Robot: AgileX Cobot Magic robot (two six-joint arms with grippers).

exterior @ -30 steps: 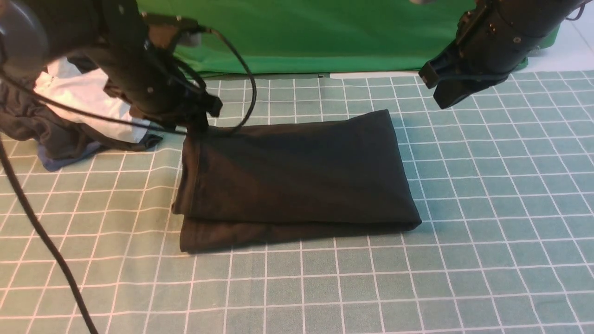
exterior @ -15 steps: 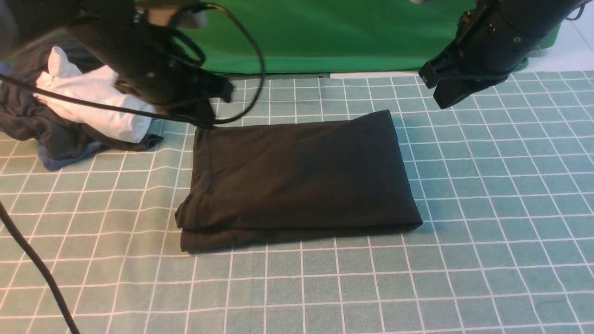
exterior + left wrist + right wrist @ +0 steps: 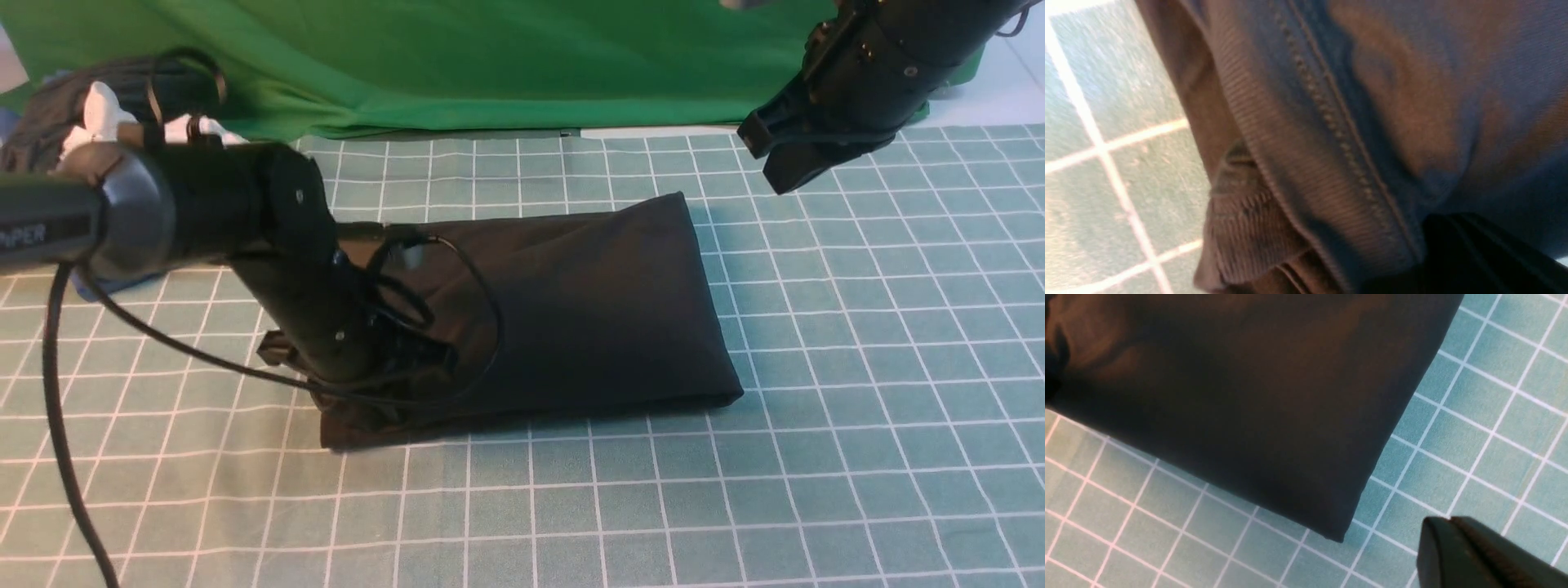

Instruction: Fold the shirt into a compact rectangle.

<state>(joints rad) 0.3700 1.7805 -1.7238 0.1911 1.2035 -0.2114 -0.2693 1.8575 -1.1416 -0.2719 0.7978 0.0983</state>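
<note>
Black shirt (image 3: 588, 302) folded into a rectangle on the gridded tabletop (image 3: 816, 457)

Left wrist view alone shows its stitched hem; left end effector (image 3: 359, 404) pinches the near-left corner; right end effector (image 3: 788, 167) hovers, pressed together.

1. My left arm (image 3: 277, 245) is matte black and tubular, with a rounded joint cap, small silver screws and pale lettering on its link.
2. Black cables (image 3: 57, 392) loop off it.
3. My right arm (image 3: 873, 65) is black too, with screws showing.
</note>
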